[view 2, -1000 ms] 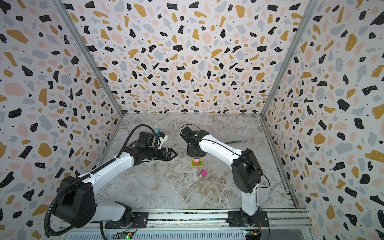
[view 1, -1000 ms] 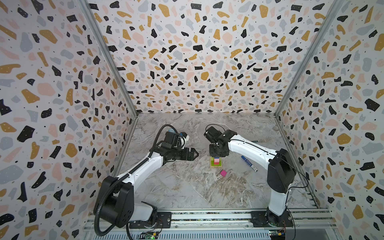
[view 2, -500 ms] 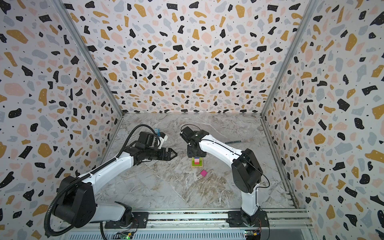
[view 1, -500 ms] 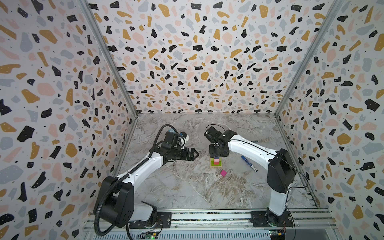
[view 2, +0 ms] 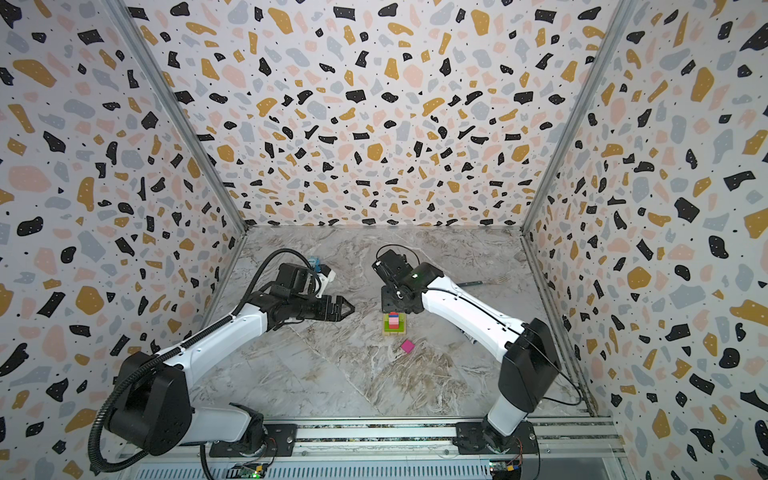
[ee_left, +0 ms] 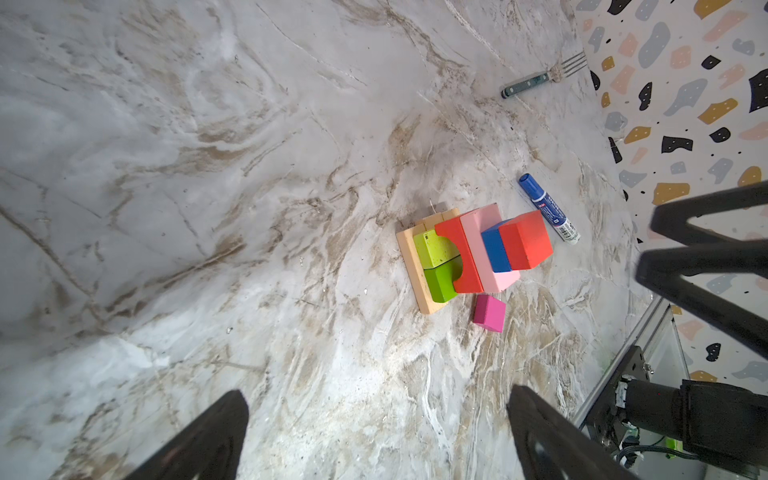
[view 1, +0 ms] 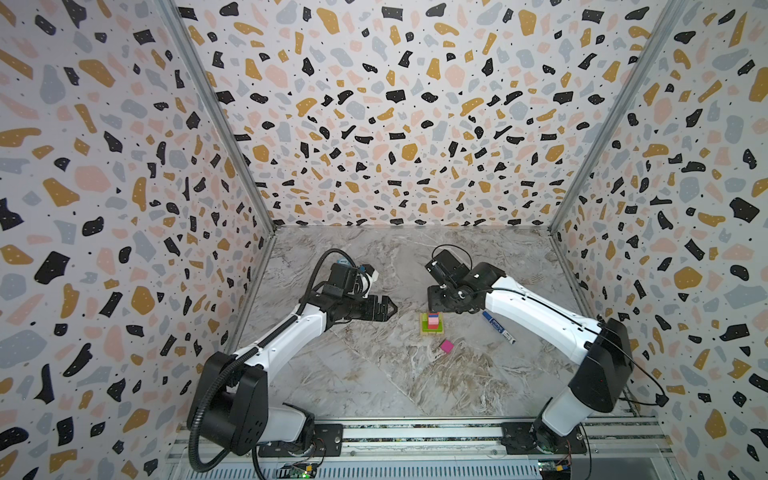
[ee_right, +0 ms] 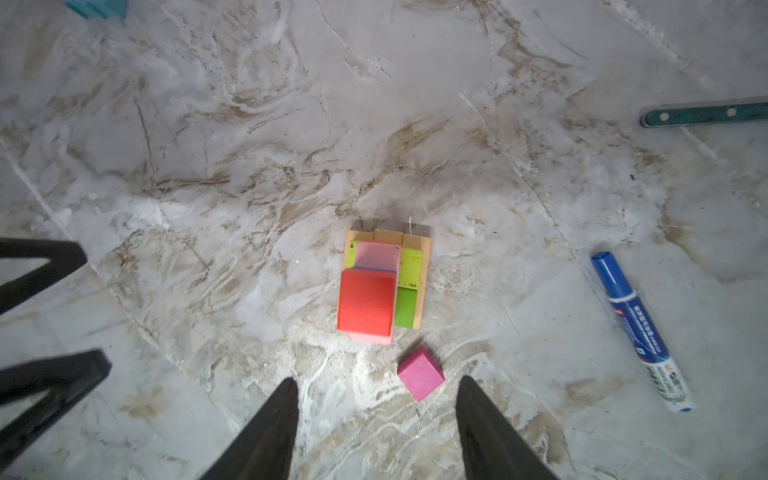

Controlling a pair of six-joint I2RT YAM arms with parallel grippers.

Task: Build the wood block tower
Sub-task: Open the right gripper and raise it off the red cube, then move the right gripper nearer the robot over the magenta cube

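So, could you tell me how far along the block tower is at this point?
Done: the tower is stacked from its tan base up to the orange-red cube on top. In hand: nothing; the right gripper and left gripper are both open and empty. Left: the magenta cube, lying beside the tower.

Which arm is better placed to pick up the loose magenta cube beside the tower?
Right: the right gripper, open and empty, hangs nearly over the magenta cube beside the tower; the left gripper is farther off.
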